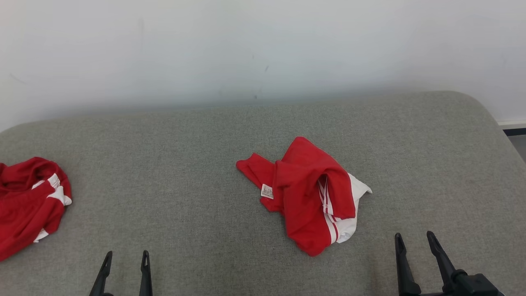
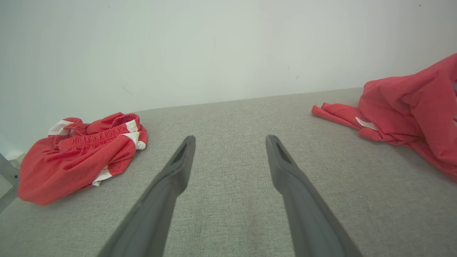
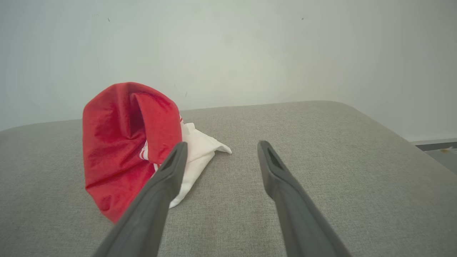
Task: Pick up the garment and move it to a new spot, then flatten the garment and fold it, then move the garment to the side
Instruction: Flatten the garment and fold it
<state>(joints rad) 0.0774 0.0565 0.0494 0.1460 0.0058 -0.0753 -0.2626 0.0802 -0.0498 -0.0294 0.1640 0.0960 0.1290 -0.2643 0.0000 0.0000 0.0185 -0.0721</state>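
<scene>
A crumpled red garment (image 1: 306,193) with white side stripes and a small label lies in a heap near the middle of the grey surface (image 1: 185,164). It appears at the right edge of the left wrist view as the red garment (image 2: 410,107), and left of my right fingers as the red garment (image 3: 125,142). My left gripper (image 1: 125,257) stands open at the lower left, far from it, with bare fabric between its fingers (image 2: 178,167). My right gripper (image 1: 415,239) is open at the lower right, a little right of the heap and not touching it.
A second red and white garment (image 1: 28,201) lies bunched at the far left edge of the surface, shown as the second garment (image 2: 78,153) in the left wrist view. A pale wall (image 1: 263,49) rises behind. The surface's rounded right corner (image 1: 489,115) drops to the floor.
</scene>
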